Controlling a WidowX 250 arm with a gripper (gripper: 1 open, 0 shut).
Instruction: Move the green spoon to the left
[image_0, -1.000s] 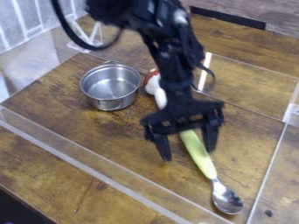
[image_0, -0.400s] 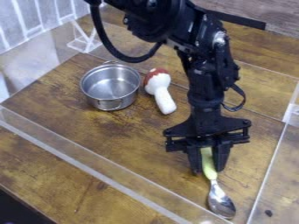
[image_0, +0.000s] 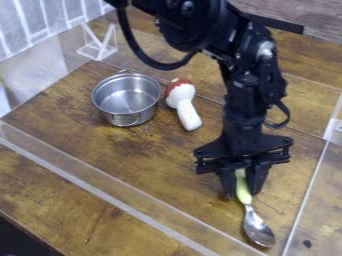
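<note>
The green spoon (image_0: 245, 197) lies on the wooden table (image_0: 80, 140) at the lower right, its shiny metal bowl (image_0: 258, 232) toward the front edge. My gripper (image_0: 242, 184) points straight down over the yellow-green handle. Its two black fingers (image_0: 227, 179) have drawn in against either side of the handle. The arm hides the handle's upper part, so only a short piece shows below the fingertips.
A small steel pot (image_0: 127, 98) stands at the left. A white stubby object with a red tip (image_0: 185, 104) lies beside it. A clear low wall (image_0: 134, 205) runs along the table's front and sides. A clear stand (image_0: 94, 42) stands at the back left.
My gripper has shifted right along the spoon's handle and lowered onto it. Its fingers have drawn in from wide apart to close around the handle.
</note>
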